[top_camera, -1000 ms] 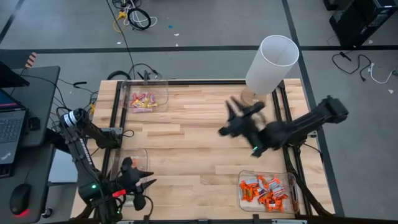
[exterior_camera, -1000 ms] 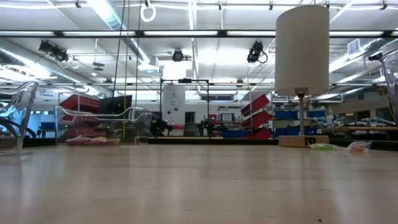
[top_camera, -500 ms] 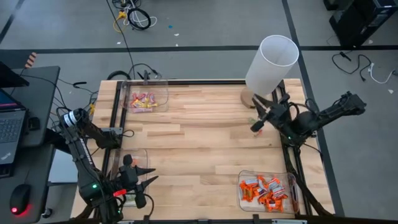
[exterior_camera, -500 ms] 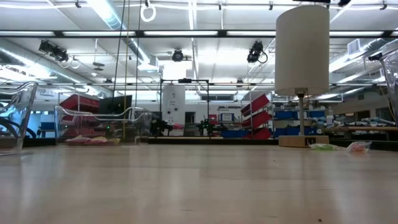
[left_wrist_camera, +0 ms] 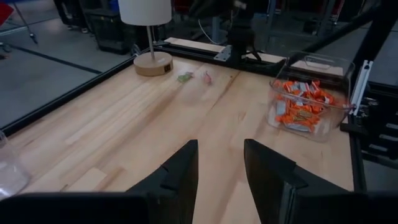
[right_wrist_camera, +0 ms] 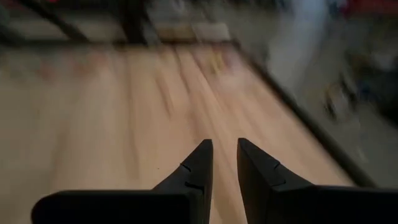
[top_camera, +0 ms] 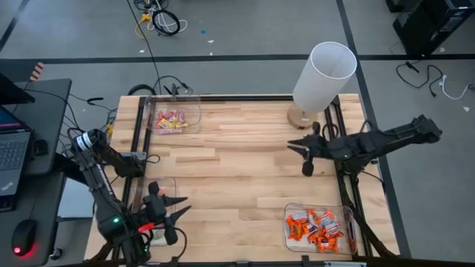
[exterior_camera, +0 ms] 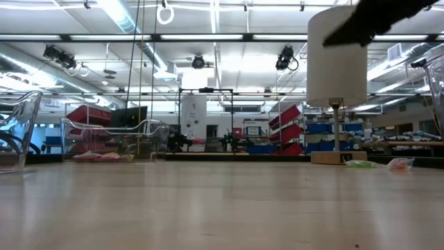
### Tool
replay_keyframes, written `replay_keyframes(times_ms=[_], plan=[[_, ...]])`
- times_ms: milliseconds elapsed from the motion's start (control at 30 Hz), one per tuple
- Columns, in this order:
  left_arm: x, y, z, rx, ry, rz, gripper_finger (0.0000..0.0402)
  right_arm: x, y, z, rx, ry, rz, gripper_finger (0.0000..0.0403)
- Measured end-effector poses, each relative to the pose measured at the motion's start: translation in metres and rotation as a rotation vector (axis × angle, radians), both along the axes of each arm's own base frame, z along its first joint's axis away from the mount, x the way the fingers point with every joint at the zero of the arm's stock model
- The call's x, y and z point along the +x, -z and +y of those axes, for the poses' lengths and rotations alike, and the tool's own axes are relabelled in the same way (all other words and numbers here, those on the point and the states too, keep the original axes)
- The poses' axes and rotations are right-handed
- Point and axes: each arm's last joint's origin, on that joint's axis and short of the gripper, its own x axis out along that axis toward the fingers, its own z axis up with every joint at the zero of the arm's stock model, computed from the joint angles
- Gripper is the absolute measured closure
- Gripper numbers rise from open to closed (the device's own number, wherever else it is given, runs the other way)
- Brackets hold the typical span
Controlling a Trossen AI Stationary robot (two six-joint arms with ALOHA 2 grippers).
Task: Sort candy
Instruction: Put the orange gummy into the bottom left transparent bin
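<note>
Two loose candies, a green one (left_wrist_camera: 185,77) and a pink one (left_wrist_camera: 207,77), lie on the wood by the lamp's base; the low view shows the green one (exterior_camera: 361,164) and the pink one (exterior_camera: 400,164) too. Pink and yellow candy (top_camera: 169,119) fills the far-left bin. Orange candy (top_camera: 319,226) fills the near-right bin. My right gripper (top_camera: 293,145) hangs above the table near the lamp, pointing toward the left edge. Its fingers stand narrowly open with nothing between them (right_wrist_camera: 224,149). My left gripper (top_camera: 182,208) waits open at the near left corner, also with nothing between its fingers (left_wrist_camera: 221,149).
A lamp with a tall white shade (top_camera: 324,74) stands on a round wooden base (left_wrist_camera: 152,62) at the far right. A clear bin (top_camera: 159,189) sits at the near left, beneath my left gripper. Black rails (top_camera: 349,185) edge the table.
My right gripper has shifted a little toward the near edge, sinking and rolling as it went. It now points level toward the left edge, and its arm shows at the low view's top. The candies have stayed put.
</note>
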Motion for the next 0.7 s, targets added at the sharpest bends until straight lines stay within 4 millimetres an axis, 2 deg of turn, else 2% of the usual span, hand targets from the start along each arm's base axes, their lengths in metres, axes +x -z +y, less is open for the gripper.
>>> replay_keyframes(times_ms=[200, 400, 567, 700], plan=[[0.004, 0.000, 0.003, 0.001, -0.017, 0.000, 0.0270, -0.016, 0.009, -0.018, 0.110, 0.165, 0.233, 0.0343], [0.010, 0.000, 0.007, 0.006, -0.041, 0.003, 0.0270, -0.027, 0.032, -0.032, 0.362, 0.464, 0.365, 0.0343], [0.014, 0.000, 0.010, 0.026, -0.052, 0.014, 0.0270, -0.022, 0.051, -0.034, 0.502, 0.508, 0.485, 0.0343], [0.015, 0.000, 0.012, 0.042, -0.053, 0.023, 0.0270, -0.016, 0.064, -0.037, 0.533, 0.615, 0.575, 0.0343]])
